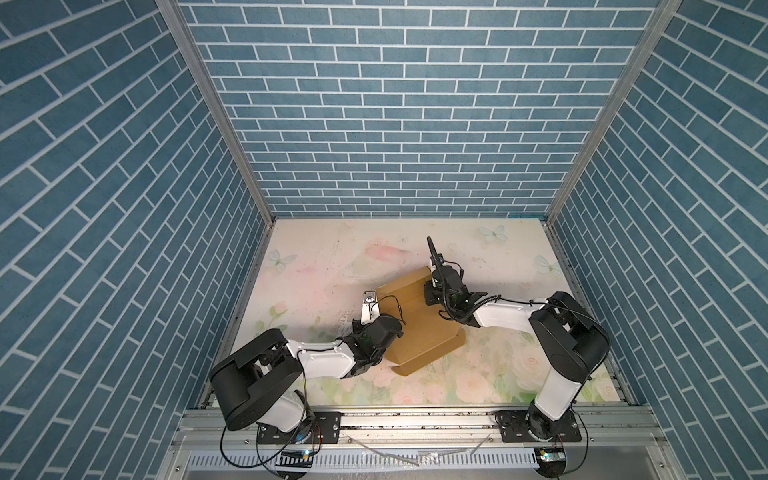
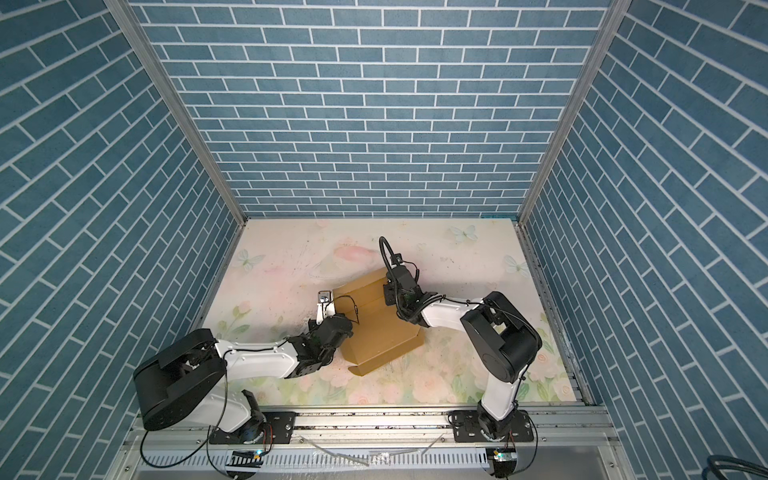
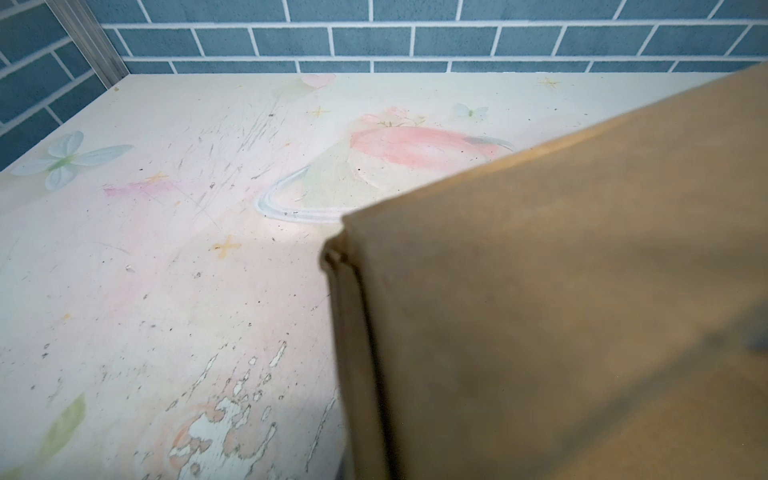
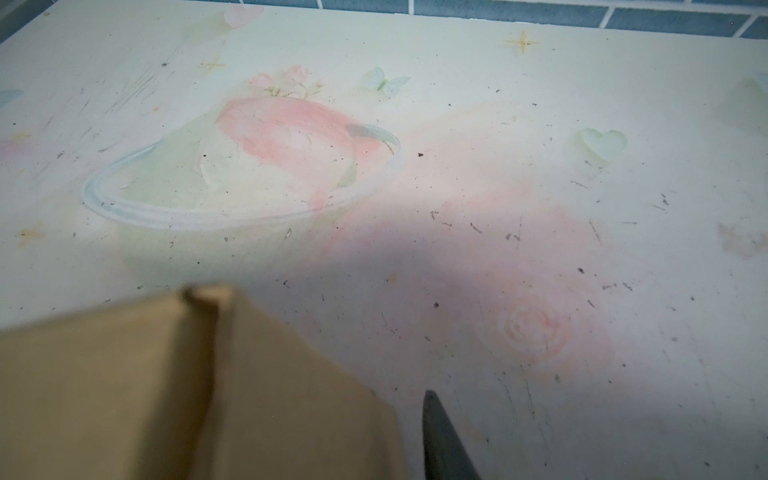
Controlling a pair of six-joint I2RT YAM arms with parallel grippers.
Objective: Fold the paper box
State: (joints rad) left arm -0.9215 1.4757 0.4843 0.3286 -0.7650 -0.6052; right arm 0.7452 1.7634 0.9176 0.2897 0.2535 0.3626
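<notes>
Now the paper box (image 1: 419,332) (partly folded) lies beside the right fingers (image 4: 440,444)

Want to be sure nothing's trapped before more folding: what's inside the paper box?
In both top views the paper box shows only its own bare brown panels and creases inside. The left arm and right arm cover its two side edges; anything there is hidden.
</notes>
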